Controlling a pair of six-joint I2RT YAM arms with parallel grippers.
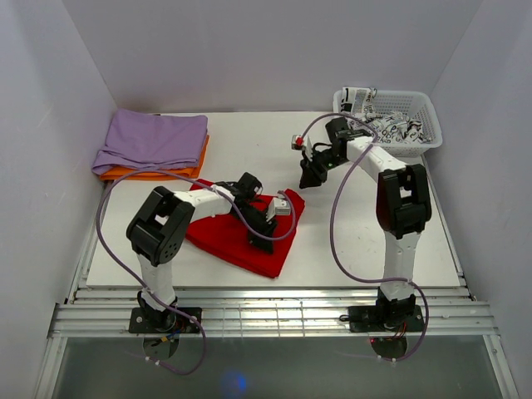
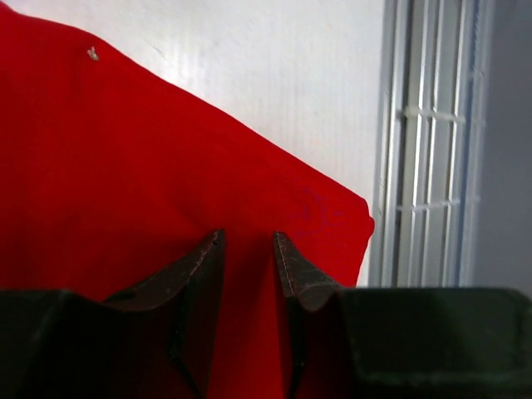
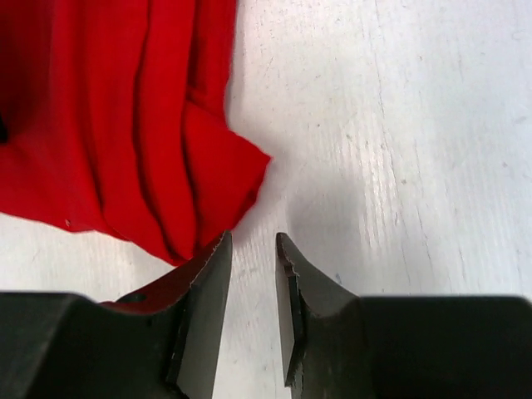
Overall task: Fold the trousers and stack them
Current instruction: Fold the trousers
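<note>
The bright red trousers lie folded into a flat wedge on the white table, in the middle-left. My left gripper hovers right over them, its jaws open a little with only flat red cloth under them. My right gripper is just past the trousers' far right corner, jaws open a little and empty over bare table. That folded corner shows right beside its left finger.
A stack of folded lilac-purple cloth on orange cloth lies at the back left. A white basket with black-and-white patterned cloth stands at the back right. A slatted metal rail runs along the table's near edge.
</note>
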